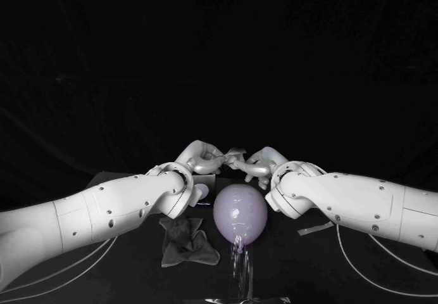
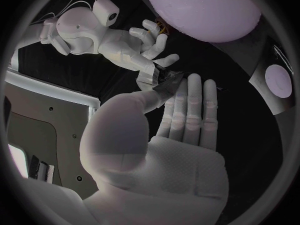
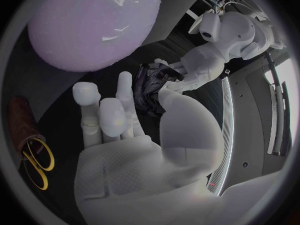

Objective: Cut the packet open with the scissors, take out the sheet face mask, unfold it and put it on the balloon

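the left hand, matte white on a glossy white arm, reaches in over the black table behind the balloon. its thumb and straight fingers pinch one edge of a dark crinkled piece, thin and slightly shiny like foil; i cannot tell whether this is the packet or the folded mask. below that arm, a limp grey cloth lies crumpled on the table just beside the balloon. the balloon is pale lilac, egg-shaped and smooth, with soft highlights on its skin, and it sits between the two forearms. the right hand meets the left one and touches the same dark piece with its thumb, its other fingers held fairly straight. a short pale strip lies flat under the right forearm. the scissors, with rounded yellow handles, lie on the table apart from both hands.
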